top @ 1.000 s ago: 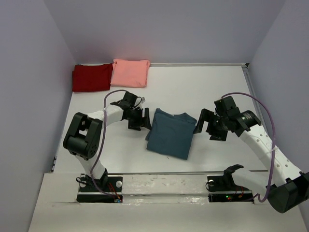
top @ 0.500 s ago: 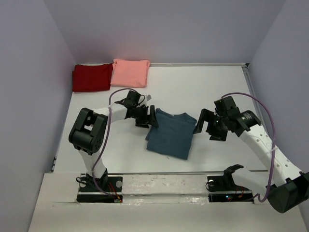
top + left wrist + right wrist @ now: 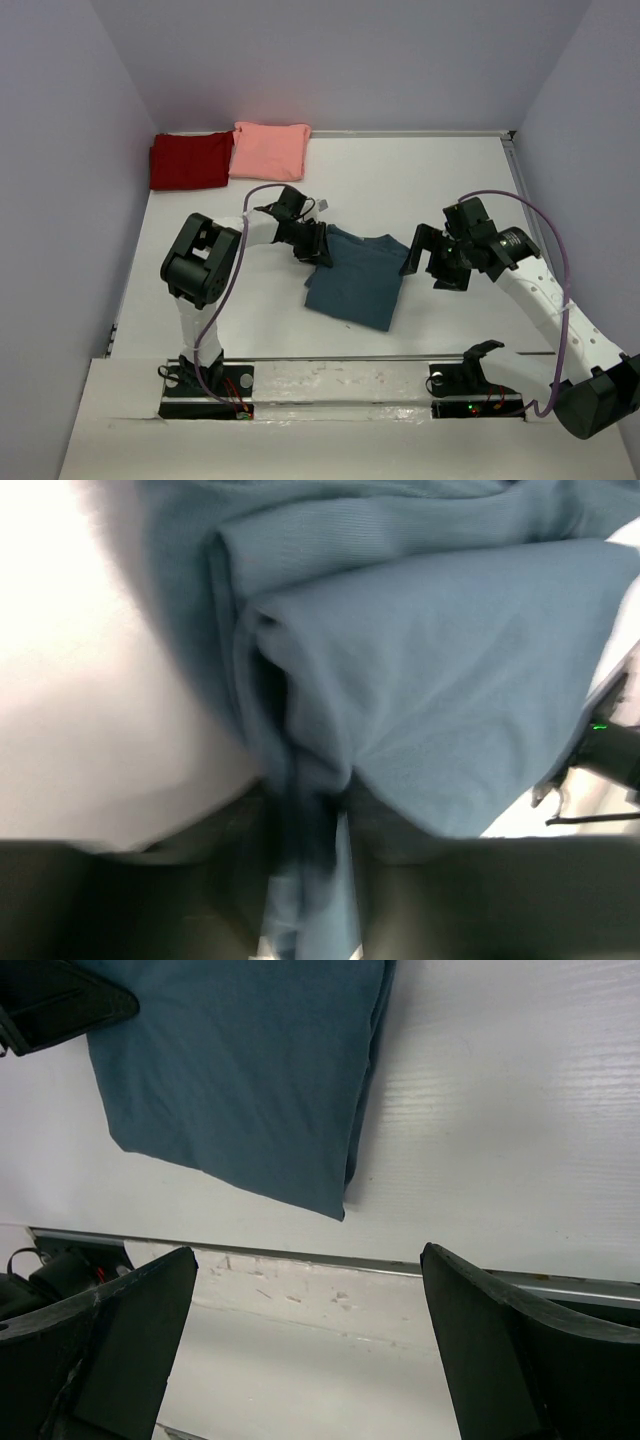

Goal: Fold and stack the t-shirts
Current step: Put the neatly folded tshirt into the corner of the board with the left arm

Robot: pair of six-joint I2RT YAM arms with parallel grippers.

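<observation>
A folded dark teal-blue t-shirt (image 3: pixel 355 280) lies mid-table. My left gripper (image 3: pixel 318 248) is at its far-left corner. In the left wrist view the teal-blue t-shirt (image 3: pixel 450 680) fills much of the frame, and a bunched fold of its edge runs down between the two dark fingers of the left gripper (image 3: pixel 305 880), which are shut on it. My right gripper (image 3: pixel 428 262) hangs just right of the shirt, open and holding nothing. The right wrist view shows the right gripper (image 3: pixel 310 1360) wide apart, with the teal-blue t-shirt (image 3: pixel 240 1070) beyond. A dark red t-shirt (image 3: pixel 188 160) and a salmon-pink t-shirt (image 3: pixel 268 150) lie folded side by side at the far left.
Lilac walls close in the white table (image 3: pixel 420 180) on the left, back and right. A metal rail (image 3: pixel 340 358) runs along the near edge, in front of both arm bases. A purple cable (image 3: pixel 550 230) loops over the right arm.
My left gripper has moved right onto the teal-blue shirt's far-left corner and closed on its edge. The right arm has not moved.
</observation>
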